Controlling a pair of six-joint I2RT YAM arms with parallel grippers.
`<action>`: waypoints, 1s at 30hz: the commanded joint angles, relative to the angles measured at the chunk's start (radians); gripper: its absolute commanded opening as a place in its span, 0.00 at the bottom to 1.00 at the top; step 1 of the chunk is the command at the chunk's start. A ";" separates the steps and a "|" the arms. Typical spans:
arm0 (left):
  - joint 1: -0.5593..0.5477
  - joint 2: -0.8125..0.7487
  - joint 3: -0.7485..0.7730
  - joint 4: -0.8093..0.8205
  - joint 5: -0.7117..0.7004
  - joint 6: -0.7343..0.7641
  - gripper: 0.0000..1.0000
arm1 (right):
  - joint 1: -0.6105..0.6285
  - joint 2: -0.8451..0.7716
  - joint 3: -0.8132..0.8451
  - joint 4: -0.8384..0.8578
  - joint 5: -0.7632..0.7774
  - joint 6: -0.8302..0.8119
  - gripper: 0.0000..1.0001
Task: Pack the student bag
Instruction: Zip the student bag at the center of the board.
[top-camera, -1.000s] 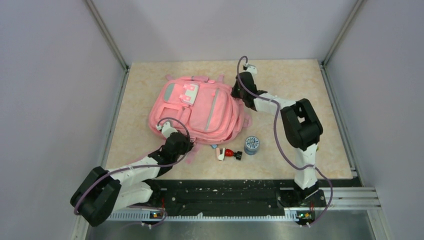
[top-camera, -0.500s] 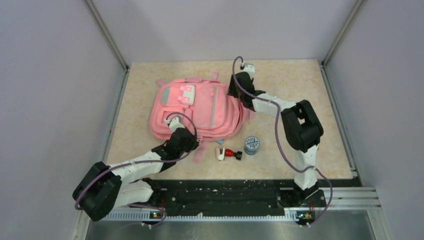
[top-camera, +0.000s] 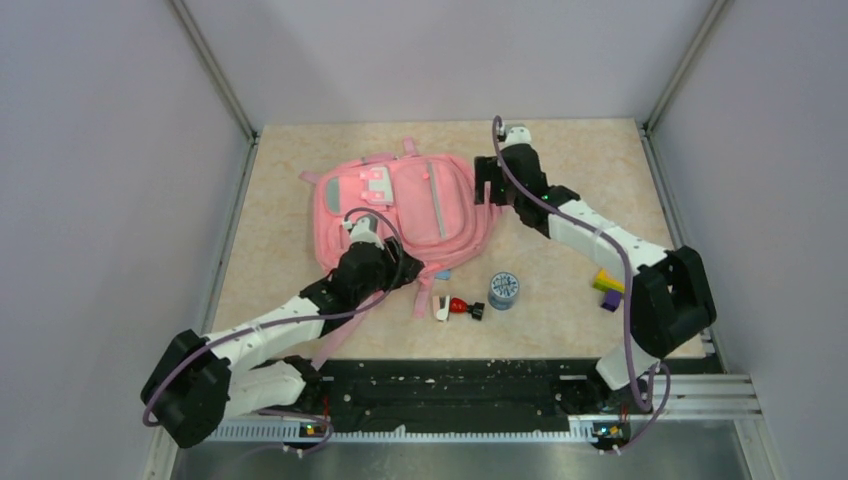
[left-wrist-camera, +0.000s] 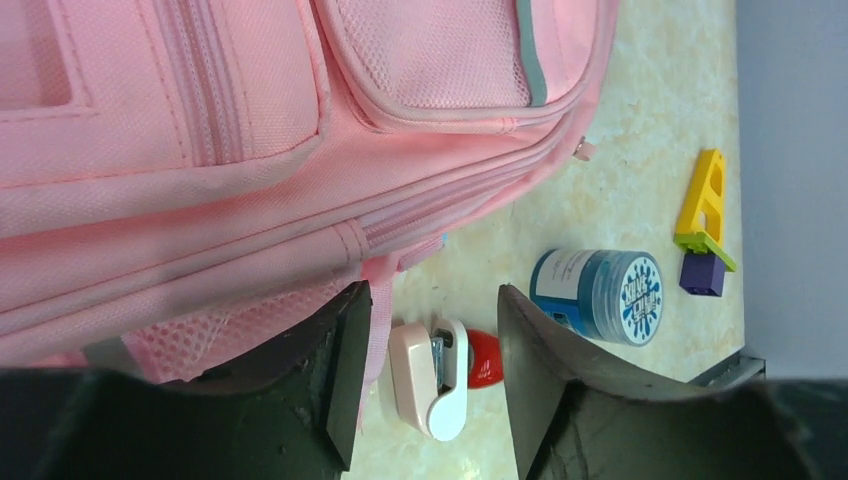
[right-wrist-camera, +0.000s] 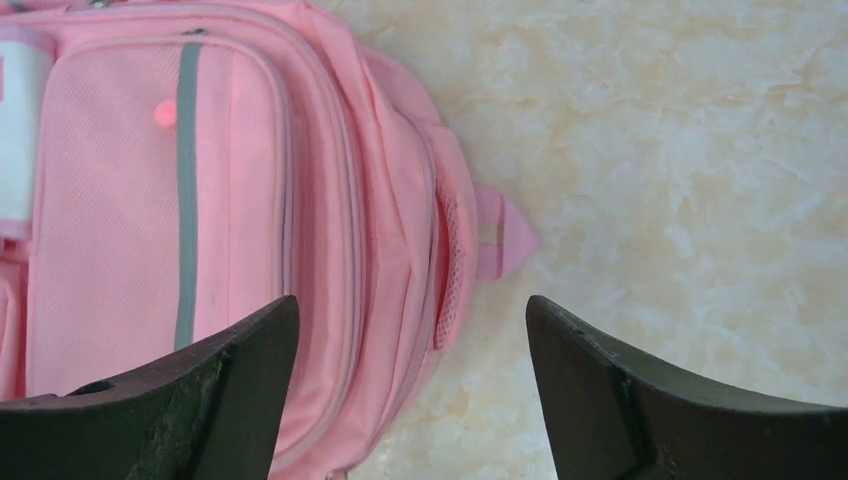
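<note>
The pink student bag (top-camera: 405, 205) lies flat, front up, on the table's middle left. My left gripper (top-camera: 408, 272) hovers open at its near edge; in the left wrist view the bag (left-wrist-camera: 250, 150) fills the upper left. A thin pink strap (left-wrist-camera: 380, 320) hangs along the left gripper's (left-wrist-camera: 430, 295) inner finger, ungripped. Below the gap lies a white-and-pink stapler (left-wrist-camera: 432, 375). My right gripper (top-camera: 487, 190) stands open over the bag's right side (right-wrist-camera: 200, 200), straddling its edge and bare table (right-wrist-camera: 410, 305), holding nothing.
A stapler (top-camera: 441, 308), a small red object (top-camera: 459, 304) and a blue round jar (top-camera: 503, 290) lie in front of the bag. A yellow block (top-camera: 606, 280) and a purple block (top-camera: 611, 299) sit to the right. Walls and rails enclose the table.
Both grippers have opened and let go of the bag after it turned and shifted. The right arm has swung right, uncovering the yellow and purple blocks. The left gripper moved right along the bag's near edge.
</note>
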 joint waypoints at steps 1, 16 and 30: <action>0.006 -0.114 -0.004 -0.070 -0.004 0.017 0.56 | 0.016 -0.142 -0.089 -0.043 -0.172 -0.062 0.80; 0.011 -0.410 -0.166 -0.287 -0.136 -0.111 0.78 | 0.392 -0.327 -0.402 0.228 -0.290 -0.060 0.64; 0.041 -0.386 -0.229 -0.198 -0.278 -0.169 0.87 | 0.475 -0.045 -0.407 0.420 -0.130 -0.091 0.54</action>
